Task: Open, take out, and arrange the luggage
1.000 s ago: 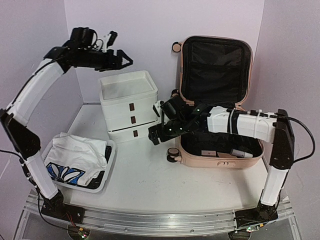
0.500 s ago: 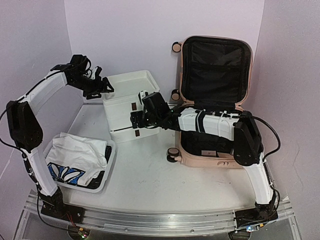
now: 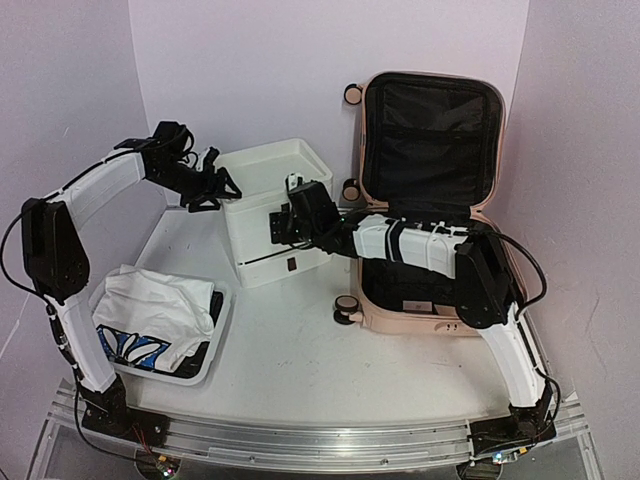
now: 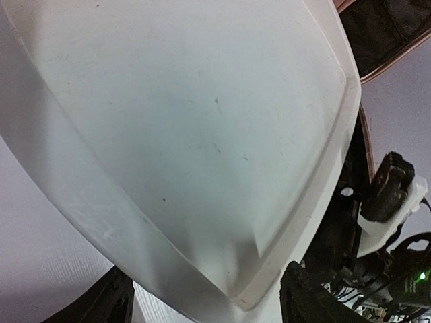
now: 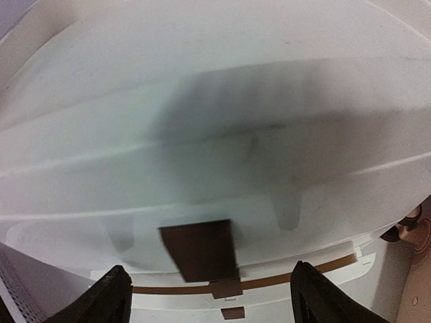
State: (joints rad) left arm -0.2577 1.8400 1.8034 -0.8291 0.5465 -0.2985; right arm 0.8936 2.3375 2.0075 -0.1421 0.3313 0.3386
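The luggage [image 3: 432,322], a pale pink hard-shell suitcase, lies open at the right. Its black-lined lid [image 3: 430,130] stands upright against the back wall. My left gripper [image 3: 218,188] is at the left top corner of the white drawer unit [image 3: 290,250]. In the left wrist view it [image 4: 205,303] is open, with the top tray's corner [image 4: 249,289] between its fingers. My right gripper [image 3: 280,222] is at the unit's front. It [image 5: 212,299] is open, with a brown drawer handle [image 5: 199,249] just ahead between the fingers. Neither gripper touches the luggage.
A white basket [image 3: 215,345] holding white cloth with a blue print [image 3: 150,315] sits at the front left. Small items [image 3: 482,305] lie in the luggage's lower shell. Purple walls close in at the back and both sides. The luggage's lining [image 4: 384,33] shows behind the tray.
The left gripper came down from high up to the drawer unit's left corner. The right arm shifted left at the unit's front. The unit turned and shifted slightly right.
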